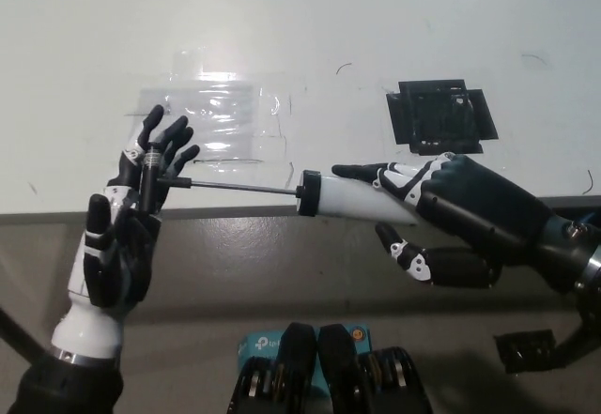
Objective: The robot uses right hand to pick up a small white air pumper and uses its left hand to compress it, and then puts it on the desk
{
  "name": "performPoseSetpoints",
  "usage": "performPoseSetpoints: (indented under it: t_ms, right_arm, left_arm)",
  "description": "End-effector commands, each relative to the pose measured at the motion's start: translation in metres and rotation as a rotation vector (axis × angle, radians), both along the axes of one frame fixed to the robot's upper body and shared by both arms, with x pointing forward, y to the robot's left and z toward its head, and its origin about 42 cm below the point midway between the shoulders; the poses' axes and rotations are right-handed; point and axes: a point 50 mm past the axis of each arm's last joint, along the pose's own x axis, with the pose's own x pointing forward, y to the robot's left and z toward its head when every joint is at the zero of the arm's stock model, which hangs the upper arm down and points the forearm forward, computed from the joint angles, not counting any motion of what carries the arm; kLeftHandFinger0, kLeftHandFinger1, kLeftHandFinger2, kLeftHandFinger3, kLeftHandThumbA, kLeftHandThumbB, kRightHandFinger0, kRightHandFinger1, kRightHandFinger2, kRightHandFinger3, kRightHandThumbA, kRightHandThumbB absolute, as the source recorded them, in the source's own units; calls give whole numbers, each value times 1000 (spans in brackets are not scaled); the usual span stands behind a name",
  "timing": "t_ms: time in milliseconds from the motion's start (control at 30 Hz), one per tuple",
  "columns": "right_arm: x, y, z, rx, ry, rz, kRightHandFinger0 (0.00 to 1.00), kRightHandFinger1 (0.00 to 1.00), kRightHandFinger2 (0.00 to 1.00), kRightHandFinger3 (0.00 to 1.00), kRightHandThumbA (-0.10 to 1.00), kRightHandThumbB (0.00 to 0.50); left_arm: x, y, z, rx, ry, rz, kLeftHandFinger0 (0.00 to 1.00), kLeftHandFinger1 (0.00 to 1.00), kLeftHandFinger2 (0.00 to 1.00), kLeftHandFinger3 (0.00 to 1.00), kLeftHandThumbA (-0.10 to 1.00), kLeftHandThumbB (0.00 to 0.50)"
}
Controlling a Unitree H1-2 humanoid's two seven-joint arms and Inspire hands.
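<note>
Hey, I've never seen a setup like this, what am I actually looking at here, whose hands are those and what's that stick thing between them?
This is one picture from a camera on a humanoid robot's head, looking steeply down at a white desk. The right hand, black, holds a small white air pump by its barrel. A thin rod runs from the barrel to a black handle, which rests against the fingers of the white left hand, open behind it. On the desk lie a clear plastic sheet and a black square.
</note>
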Motion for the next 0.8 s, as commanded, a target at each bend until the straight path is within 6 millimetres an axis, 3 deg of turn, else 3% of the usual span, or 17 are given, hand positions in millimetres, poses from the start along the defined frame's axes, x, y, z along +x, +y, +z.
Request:
performPoseSetpoints:
  t_ms: [0, 267, 367, 467, 767]
  right_arm:
    - [1, 5, 13, 7, -16, 18, 0, 521, 881, 741, -100, 174]
    - [0, 25, 18, -13, -18, 65, 0, 487, 843, 679, -100, 168]
    - [0, 36, 21, -25, -24, 85, 0, 498, 858, 705, -100, 124]
    - [-1, 48, 23, -42, -22, 113, 14, 528, 880, 749, -100, 164]
    - [0, 76, 22, -47, -27, 160, 0, 492, 851, 822, -100, 180]
  left_arm:
    - [2, -6, 11, 13, -48, -33, 1000, 1000, 1000, 1000, 1000, 287]
    - [4, -9, 13, 32, -73, -26, 1000, 1000, 1000, 1000, 1000, 298]
    - [4, -12, 14, 61, -89, -20, 1000, 1000, 1000, 1000, 1000, 291]
    - [2, -17, 9, 66, -80, -18, 1000, 1000, 1000, 1000, 1000, 281]
    - [9, -27, 1, 74, -10, -11, 1000, 1000, 1000, 1000, 1000, 267]
